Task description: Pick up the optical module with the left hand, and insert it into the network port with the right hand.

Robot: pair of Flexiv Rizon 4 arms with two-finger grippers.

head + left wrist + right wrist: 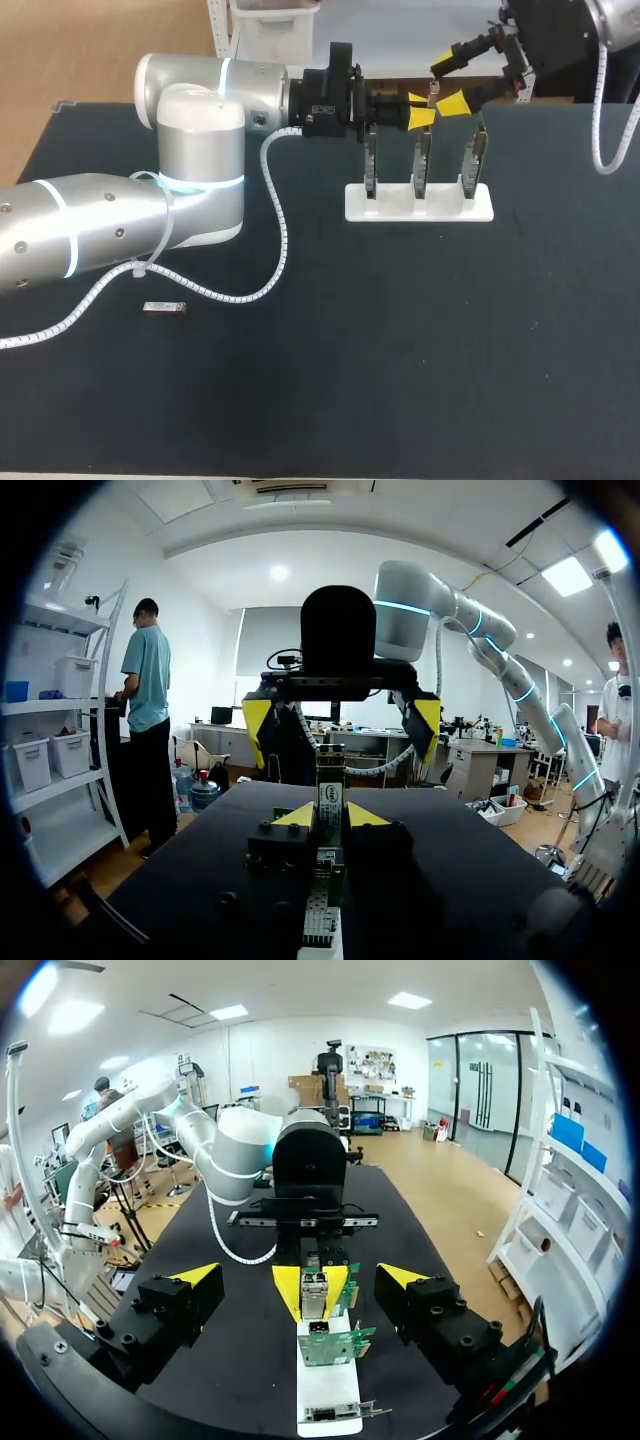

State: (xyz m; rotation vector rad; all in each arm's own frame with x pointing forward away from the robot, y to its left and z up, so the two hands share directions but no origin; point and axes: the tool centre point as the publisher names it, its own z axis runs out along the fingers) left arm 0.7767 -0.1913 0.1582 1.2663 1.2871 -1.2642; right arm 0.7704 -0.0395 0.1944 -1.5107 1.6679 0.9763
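The table [400, 350] top is dark and matt, a little rough like cloth; the stand [420, 208] at upper middle looks like smooth white plastic. The left arm [200, 150], upper left, has a glossy silver shell, and the optical module [314, 1295] shines like bare metal.

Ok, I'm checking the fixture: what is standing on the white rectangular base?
Three upright green network cards stand in a row on the white rectangular base. The left arm's yellow-tipped fingers, holding a metal optical module, cover the middle card's top; its port is hidden.
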